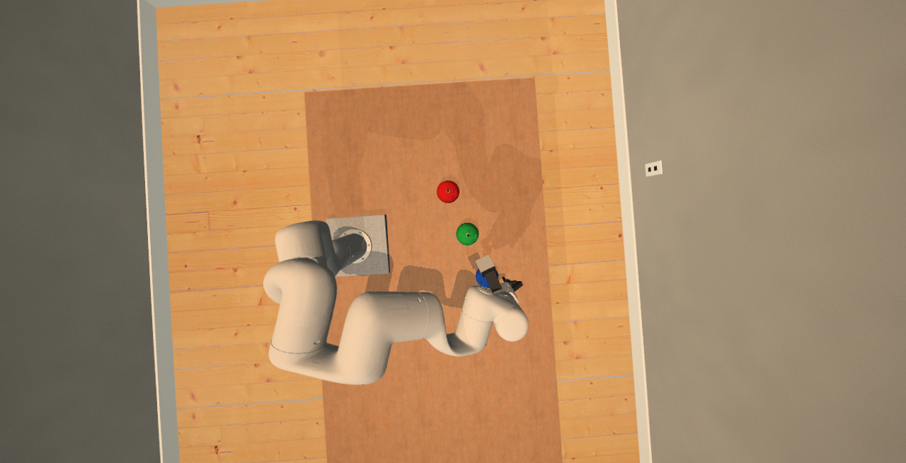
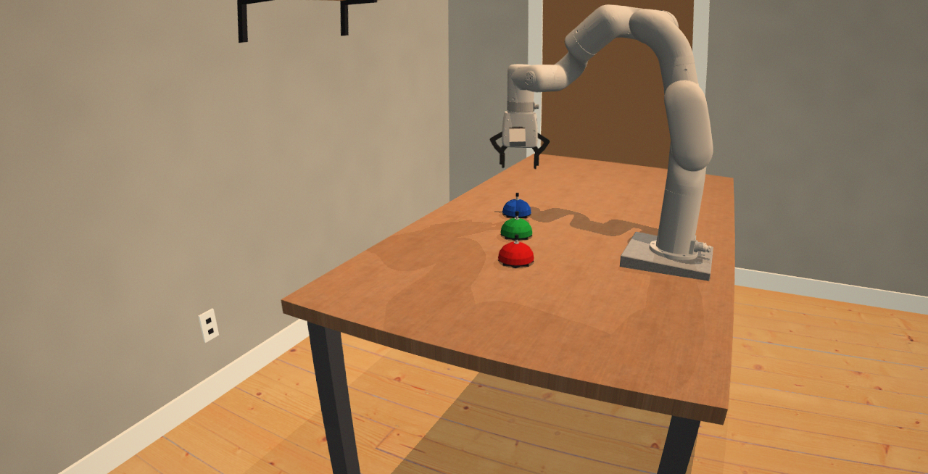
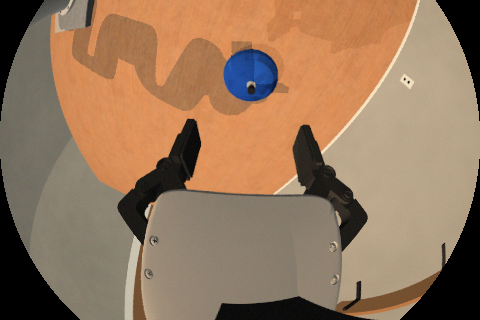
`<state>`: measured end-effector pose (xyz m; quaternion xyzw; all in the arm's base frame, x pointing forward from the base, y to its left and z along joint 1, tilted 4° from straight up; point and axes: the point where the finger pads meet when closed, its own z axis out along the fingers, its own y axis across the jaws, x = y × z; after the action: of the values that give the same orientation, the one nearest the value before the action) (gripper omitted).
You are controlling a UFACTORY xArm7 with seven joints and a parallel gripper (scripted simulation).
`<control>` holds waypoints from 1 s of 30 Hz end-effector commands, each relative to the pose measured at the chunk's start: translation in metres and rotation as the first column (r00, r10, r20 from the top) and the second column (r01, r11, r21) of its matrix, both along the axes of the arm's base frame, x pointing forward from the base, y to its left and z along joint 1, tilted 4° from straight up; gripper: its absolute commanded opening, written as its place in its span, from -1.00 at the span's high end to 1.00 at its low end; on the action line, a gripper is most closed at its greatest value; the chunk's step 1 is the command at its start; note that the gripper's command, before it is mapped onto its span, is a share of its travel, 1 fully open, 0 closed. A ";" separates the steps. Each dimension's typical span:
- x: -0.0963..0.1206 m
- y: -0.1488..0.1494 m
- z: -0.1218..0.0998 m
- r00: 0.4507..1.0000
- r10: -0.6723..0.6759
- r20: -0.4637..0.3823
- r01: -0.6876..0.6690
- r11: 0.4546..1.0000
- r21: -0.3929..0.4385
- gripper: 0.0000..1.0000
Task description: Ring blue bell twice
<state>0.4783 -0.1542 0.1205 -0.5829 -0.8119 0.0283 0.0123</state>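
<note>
The blue bell [image 2: 516, 207] stands on the wooden table at the far end of a row of three, its small black button up. In the wrist view the blue bell [image 3: 250, 75] lies just ahead of my fingers. In the overhead view the blue bell [image 1: 483, 277] is mostly hidden under my hand. My gripper [image 2: 519, 161] hangs well above the blue bell, pointing down, open and empty; it also shows in the wrist view [image 3: 248, 150].
A green bell [image 2: 515, 229] sits next to the blue one, then a red bell [image 2: 515, 254]; both show from above, green [image 1: 466, 232] and red [image 1: 446, 192]. My arm's base [image 2: 666, 259] stands on the table to the right. The table edge is near the bells.
</note>
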 end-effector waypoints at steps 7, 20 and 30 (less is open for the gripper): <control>0.003 0.003 0.003 1.000 0.016 0.005 -0.016 1.000 -0.027 -1.00; 0.003 0.003 0.003 1.000 0.016 0.005 -0.016 1.000 -0.027 1.00; 0.003 0.003 0.003 1.000 0.016 0.005 -0.016 1.000 -0.027 1.00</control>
<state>0.4794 -0.1507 0.1218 -0.5766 -0.8161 0.0388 0.0041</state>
